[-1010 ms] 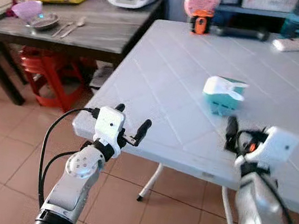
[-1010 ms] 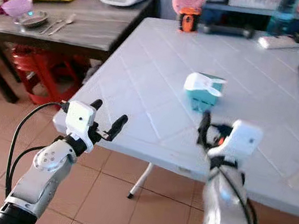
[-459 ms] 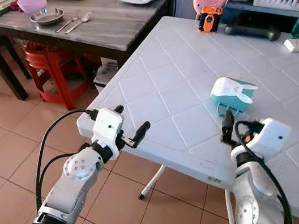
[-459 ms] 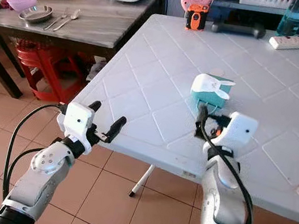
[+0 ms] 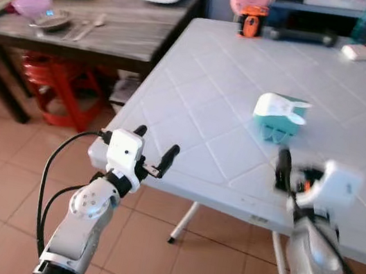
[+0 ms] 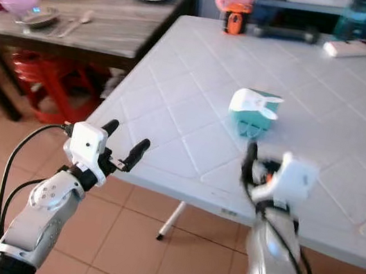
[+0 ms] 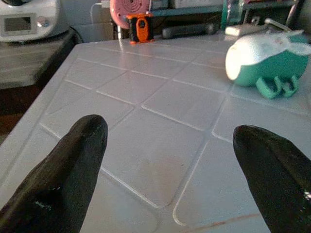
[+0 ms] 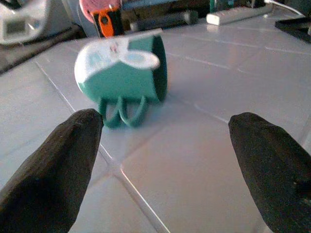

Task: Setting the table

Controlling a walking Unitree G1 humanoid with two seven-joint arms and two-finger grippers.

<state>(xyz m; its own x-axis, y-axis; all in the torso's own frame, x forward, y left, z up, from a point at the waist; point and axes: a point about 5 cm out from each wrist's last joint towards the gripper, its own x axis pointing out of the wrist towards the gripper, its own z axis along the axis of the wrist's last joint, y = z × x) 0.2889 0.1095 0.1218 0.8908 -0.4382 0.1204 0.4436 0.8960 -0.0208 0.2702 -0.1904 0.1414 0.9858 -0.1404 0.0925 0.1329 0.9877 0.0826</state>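
Left gripper [image 5: 151,151]: fingers spread apart, empty, held at the near left corner of the white table [image 5: 206,84].
Right gripper [image 8: 160,160]: fingers spread wide, empty, low over the table's near edge.
Teal-and-white cup [image 8: 121,70]: lying on its side on the table, beyond the right gripper's fingertips, apart from them, toward its left finger.
Dark wooden side table [image 5: 117,27]: far left, carrying bowls, cutlery, an appliance.

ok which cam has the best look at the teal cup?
Right wrist view: the teal cup lies on its side, large, beyond the left fingertip, handles and rim visible, though slightly blurred. Left wrist view shows it smaller, off to one side. Both eye views show it small on the white table.
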